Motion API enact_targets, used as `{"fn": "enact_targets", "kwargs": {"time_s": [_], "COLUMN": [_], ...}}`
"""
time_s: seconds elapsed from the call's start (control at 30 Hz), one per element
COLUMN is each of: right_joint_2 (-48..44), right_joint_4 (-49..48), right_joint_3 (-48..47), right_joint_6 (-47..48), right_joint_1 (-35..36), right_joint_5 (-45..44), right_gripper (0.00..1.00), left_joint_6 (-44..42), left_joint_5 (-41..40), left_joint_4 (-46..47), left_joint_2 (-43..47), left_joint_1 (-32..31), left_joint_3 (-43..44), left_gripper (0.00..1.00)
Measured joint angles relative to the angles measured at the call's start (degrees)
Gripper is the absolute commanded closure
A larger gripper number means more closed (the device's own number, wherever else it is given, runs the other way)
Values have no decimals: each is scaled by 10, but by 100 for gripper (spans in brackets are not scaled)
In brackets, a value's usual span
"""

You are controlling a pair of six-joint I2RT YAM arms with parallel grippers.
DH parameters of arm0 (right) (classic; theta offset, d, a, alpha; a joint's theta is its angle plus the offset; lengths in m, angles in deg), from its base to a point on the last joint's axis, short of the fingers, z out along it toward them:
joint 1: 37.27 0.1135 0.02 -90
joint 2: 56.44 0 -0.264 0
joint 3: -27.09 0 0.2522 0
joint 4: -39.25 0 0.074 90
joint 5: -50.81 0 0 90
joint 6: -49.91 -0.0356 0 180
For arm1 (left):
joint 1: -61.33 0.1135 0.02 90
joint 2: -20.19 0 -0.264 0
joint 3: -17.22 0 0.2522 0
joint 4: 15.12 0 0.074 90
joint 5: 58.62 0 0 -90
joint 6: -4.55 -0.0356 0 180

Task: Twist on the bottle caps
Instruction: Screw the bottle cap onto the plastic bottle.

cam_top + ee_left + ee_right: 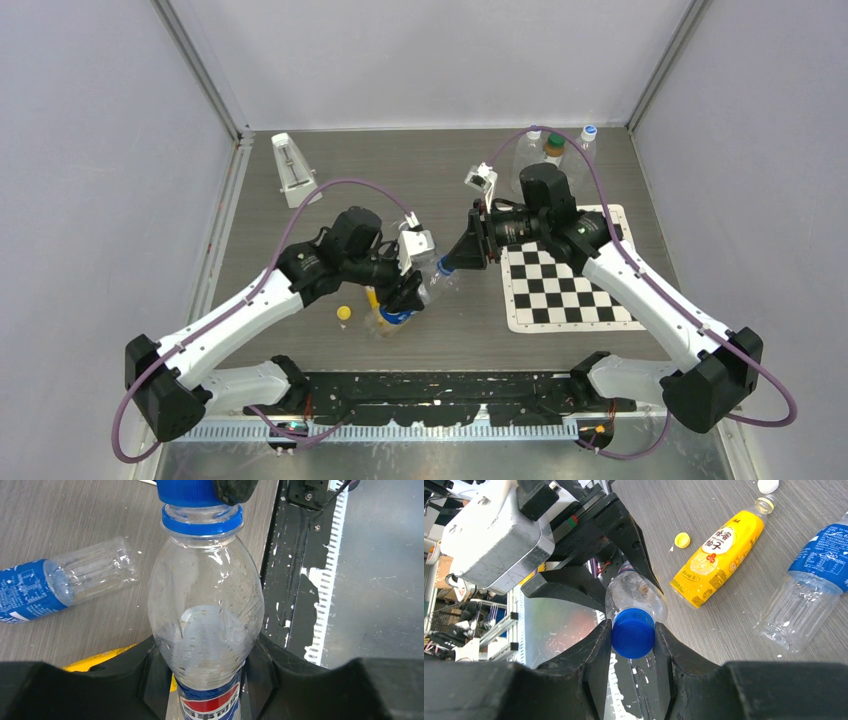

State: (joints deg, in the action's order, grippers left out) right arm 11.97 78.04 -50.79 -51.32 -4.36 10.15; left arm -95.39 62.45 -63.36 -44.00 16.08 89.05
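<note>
My left gripper (206,647) is shut on the body of a clear Pepsi bottle (205,595) and holds it above the table, neck pointing at the right arm. The blue cap (633,632) sits on the bottle's neck. My right gripper (633,630) is shut on this cap, one finger on each side. In the top view the two grippers (410,290) (452,262) meet at mid-table. A yellow cap (682,540) lies loose on the table by a lying yellow bottle (719,555). A white cap (768,485) lies beyond that bottle's open neck.
A clear bottle with a blue label (809,580) lies on the table near the yellow one. A checkerboard mat (565,285) lies under the right arm. Several upright bottles (553,150) stand at the back right. A white stand (293,165) is at the back left.
</note>
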Motion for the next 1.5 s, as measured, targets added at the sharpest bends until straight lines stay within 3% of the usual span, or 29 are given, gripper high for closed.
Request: {"fn": "enact_targets", "kwargs": {"time_s": [0.47,0.83,1.17,1.5], "right_joint_2": [13,44,45,45], "right_joint_4": [47,64,37,53], "right_joint_3": [-37,-66,-67,-97], "right_joint_6": [28,6,-83,-160], "right_joint_1": [-5,-5,-5,-2], "right_joint_5": [-3,-59,-128,-192], "right_gripper": [94,100,100,100], "left_joint_6": [38,39,55,37], "left_joint_5": [19,-72,-142,-242], "left_joint_4": [57,101,211,252], "left_joint_2": [0,6,25,25], "left_joint_1": [2,0,-12,-47], "left_joint_3": [-21,-41,-96,-96], "left_gripper": [100,100,100,100]}}
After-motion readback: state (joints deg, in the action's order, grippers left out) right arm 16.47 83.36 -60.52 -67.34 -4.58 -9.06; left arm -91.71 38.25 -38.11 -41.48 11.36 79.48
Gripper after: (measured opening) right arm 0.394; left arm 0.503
